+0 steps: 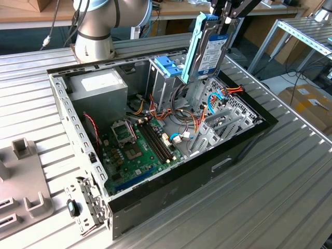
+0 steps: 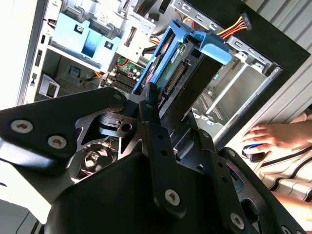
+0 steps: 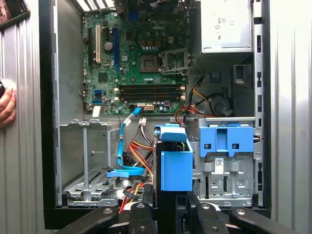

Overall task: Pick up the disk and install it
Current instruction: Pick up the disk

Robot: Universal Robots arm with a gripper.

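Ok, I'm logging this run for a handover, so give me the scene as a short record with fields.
tool: shut on the disk
disk: held on edge in the air, above the open computer case
blue bracket: inside the case, beside the hanging disk in the exterior view
power supply: in a corner of the case
motherboard: on the case floor
person's hand: outside the case, next to it
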